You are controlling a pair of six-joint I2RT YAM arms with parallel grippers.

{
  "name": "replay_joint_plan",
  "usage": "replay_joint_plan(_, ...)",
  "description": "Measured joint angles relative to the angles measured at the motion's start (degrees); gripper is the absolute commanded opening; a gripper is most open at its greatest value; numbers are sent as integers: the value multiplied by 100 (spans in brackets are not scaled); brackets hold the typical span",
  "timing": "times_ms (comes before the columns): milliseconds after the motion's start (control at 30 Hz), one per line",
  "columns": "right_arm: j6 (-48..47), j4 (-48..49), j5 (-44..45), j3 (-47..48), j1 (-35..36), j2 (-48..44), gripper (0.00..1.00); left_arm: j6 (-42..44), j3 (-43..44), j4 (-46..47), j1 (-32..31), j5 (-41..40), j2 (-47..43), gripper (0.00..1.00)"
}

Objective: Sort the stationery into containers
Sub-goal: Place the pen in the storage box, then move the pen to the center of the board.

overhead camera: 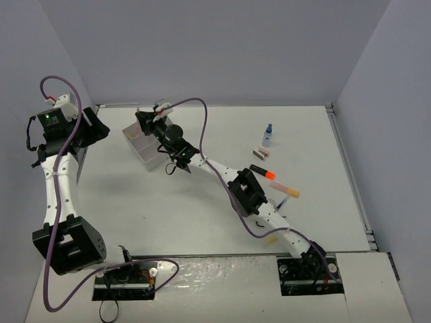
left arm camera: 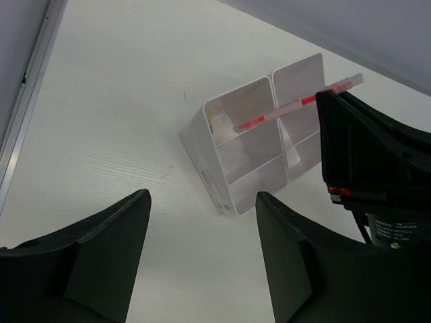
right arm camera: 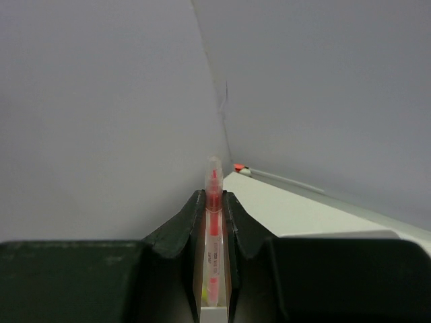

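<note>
The right hand (right arm camera: 213, 198) is clenched on a thin red pen (left arm camera: 289, 106), holding it over the white compartment tray (left arm camera: 209, 176) at the far left of the tabletop (overhead camera: 135, 202). That hand hides part of the tray, and the tray's pale contents cannot be made out. The left hand (left arm camera: 202, 199) hangs released nearby

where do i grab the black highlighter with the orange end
Grip the black highlighter with the orange end mid-barrel, from straight above, closing across its narrow width: it lies flat on the white table with both long sides free.
</note>
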Motion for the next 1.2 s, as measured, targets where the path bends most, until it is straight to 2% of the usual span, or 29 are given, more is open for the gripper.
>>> replay_joint_plan(167,-184,-98,139,-4,0,248,1,0,-7,38,0,103,2,60)
replay_joint_plan(200,-208,-144,160,-15,0,262,6,0,-7,49,0,117,2,60)
replay_joint_plan(233,-227,-167,173,-34,0,264,16,0,-7,56,0,132,2,60)
replay_joint_plan(267,-244,-165,186,-70,0,264,18,0,-7,59,0,149,2,60)
replay_joint_plan(300,-250,-126,188,-117,0,260,32,0,-7,60,0,164,2,60)
replay_joint_plan(400,-304,-69,198,-357,8,226,61,1,-9,68,0,222,2,60)
replay_joint_plan(467,-360,-89,197,-496,19,209,69,2,-10,80,0,258,2,60)
replay_joint_plan(600,-555,-202,184,-854,79,-10,73,2,-19,100,0,375,2,60)
replay_joint_plan(700,-683,-239,180,-1424,172,-525,75,27,-20,96,0,438,7,60)
replay_joint_plan(867,-715,-155,232,-2809,330,-1991,78,84,-20,87,2,502,20,60)
replay_joint_plan(1000,-775,-224,461,-4112,397,-3487,87,123,-22,87,4,549,20,60)
replay_joint_plan(1200,-839,-934,905,-4914,269,-5063,91,162,-22,85,4,599,33,60)
